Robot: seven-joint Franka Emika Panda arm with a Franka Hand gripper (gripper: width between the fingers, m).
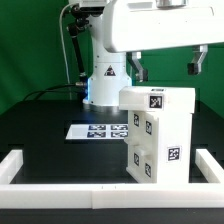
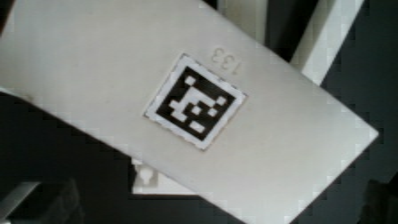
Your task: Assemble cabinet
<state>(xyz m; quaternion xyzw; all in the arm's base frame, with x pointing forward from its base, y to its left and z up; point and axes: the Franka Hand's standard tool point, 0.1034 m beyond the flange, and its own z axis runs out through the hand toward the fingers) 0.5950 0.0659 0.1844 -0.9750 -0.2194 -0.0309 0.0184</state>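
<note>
- Rail (image 1: 60, 193): low white border along the near edge of the black tabletop (image 1: 50, 110), with side runs at 9 and 3 o'clock in the exterior view. Nearest the camera.
- Cabinet (image 1: 157, 135): tall white box standing upright on the tabletop just inside the rail, at about 4 o'clock from the exterior view's centre. Long axis vertical. Square tags on the top and both visible faces. Whether it holds anything inside cannot be told; no opening shows.
- Cabinet top, wrist view (image 2: 178, 95): flat white face with one tag, filling most of the frame, seen tilted.
- End effector (image 1: 166, 66): released, fingers spread wide, grasping nothing. It hangs directly over the cabinet, which lies at 6 o'clock from it, apart, not touching.
- Judgement: the coming move likely turns on a straight descent, fingers straddling the cabinet's upper end.
- Marker board (image 1: 100, 130): flat white sheet with tags, lying on the tabletop at 9 o'clock from the cabinet, well behind it, nearer the robot's base.
</note>
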